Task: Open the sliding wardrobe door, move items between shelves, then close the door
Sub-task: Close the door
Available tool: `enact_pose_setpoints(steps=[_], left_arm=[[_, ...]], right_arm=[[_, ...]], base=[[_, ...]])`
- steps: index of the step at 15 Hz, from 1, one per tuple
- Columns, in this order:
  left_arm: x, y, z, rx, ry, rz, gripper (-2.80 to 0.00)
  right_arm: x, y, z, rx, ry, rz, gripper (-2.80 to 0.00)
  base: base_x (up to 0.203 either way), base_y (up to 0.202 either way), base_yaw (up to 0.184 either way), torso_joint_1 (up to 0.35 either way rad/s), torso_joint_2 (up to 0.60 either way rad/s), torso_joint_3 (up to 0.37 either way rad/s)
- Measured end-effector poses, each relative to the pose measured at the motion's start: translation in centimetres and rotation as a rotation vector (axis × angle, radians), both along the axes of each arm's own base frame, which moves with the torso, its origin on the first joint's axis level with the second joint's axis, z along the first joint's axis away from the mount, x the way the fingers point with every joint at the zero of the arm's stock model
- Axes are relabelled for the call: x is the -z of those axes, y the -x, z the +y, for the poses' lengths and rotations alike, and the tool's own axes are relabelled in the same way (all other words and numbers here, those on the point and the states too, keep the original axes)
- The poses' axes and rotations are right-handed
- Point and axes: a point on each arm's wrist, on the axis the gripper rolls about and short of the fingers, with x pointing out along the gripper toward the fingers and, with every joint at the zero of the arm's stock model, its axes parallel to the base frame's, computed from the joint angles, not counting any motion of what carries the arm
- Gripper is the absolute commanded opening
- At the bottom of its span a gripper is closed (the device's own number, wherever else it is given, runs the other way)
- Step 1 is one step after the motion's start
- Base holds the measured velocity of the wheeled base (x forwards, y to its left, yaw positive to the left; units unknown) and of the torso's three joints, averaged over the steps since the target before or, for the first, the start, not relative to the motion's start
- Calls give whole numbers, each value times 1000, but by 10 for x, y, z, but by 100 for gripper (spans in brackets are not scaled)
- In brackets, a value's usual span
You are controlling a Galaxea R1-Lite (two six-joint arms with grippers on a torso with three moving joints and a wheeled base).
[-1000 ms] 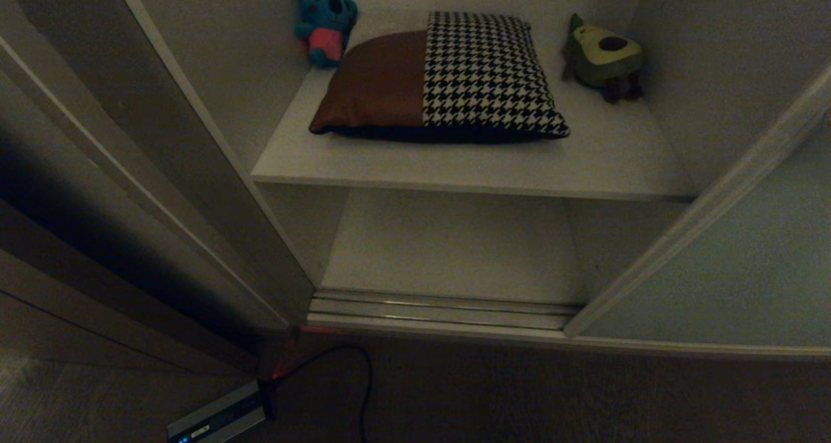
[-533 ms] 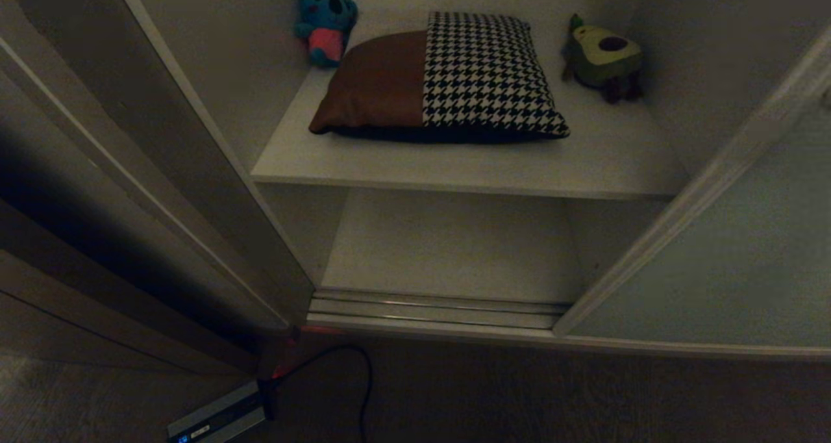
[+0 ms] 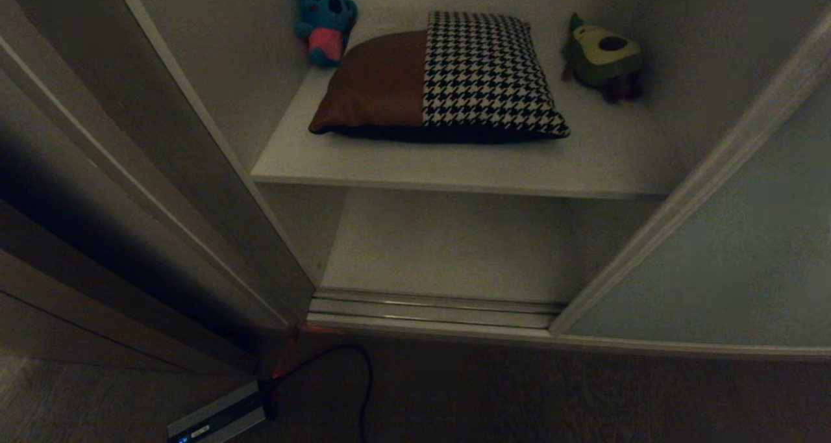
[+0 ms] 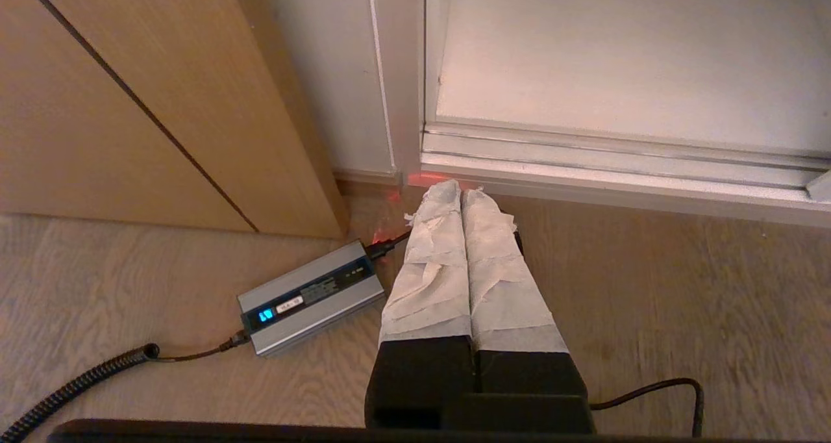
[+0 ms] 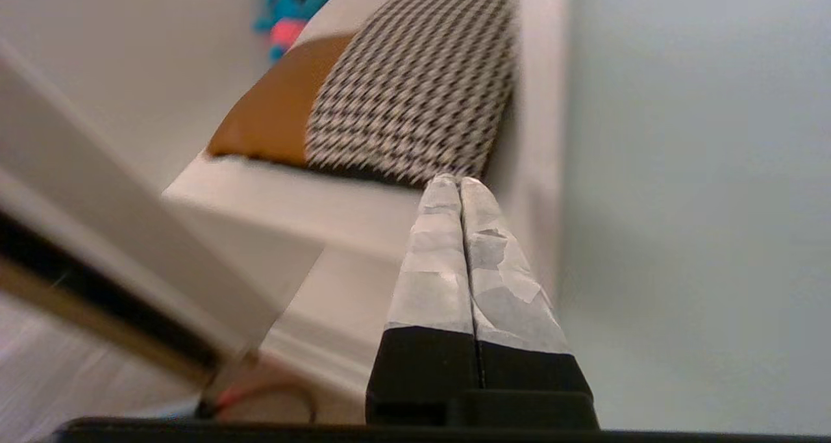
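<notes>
The houndstooth-and-brown cushion [image 3: 441,76] lies flat on the upper shelf [image 3: 454,164], between two plush toys. Below it, the lower shelf [image 3: 454,241] is bare. The pale grey-green sliding wardrobe door [image 3: 733,267] covers the right side, its light frame edge [image 3: 688,196] bordering the opening. Neither gripper shows in the head view. My right gripper [image 5: 459,182] is shut on nothing, in the air beside the door's frame edge [image 5: 539,105], pointing toward the cushion [image 5: 402,86]. My left gripper [image 4: 461,193] is shut and parked low over the floor.
A blue plush toy [image 3: 324,21] and an avocado plush [image 3: 604,56] sit at the back of the upper shelf. The ribbed floor track [image 3: 435,310] runs along the wardrobe's foot. A silver box with a cable [image 4: 311,297] lies on the wood floor beside brown panelling [image 4: 130,105].
The door's frame edge has shifted a little to the left, narrowing the opening slightly. The cushion and toys have not moved.
</notes>
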Motion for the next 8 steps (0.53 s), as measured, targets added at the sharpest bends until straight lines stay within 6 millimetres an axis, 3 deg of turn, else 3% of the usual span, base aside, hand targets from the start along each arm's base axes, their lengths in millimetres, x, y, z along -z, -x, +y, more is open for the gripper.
enact_pose_setpoints(steps=[4, 8], left_arm=[[0, 0, 0, 0, -1, 0, -280], [0, 0, 0, -1, 0, -1, -280]], right_arm=[[4, -14, -8, 48, -28, 18, -280], [3, -11, -11, 47, -45, 18, -280]], base=[[0, 0, 0, 0, 0, 0], [0, 0, 0, 0, 0, 0]])
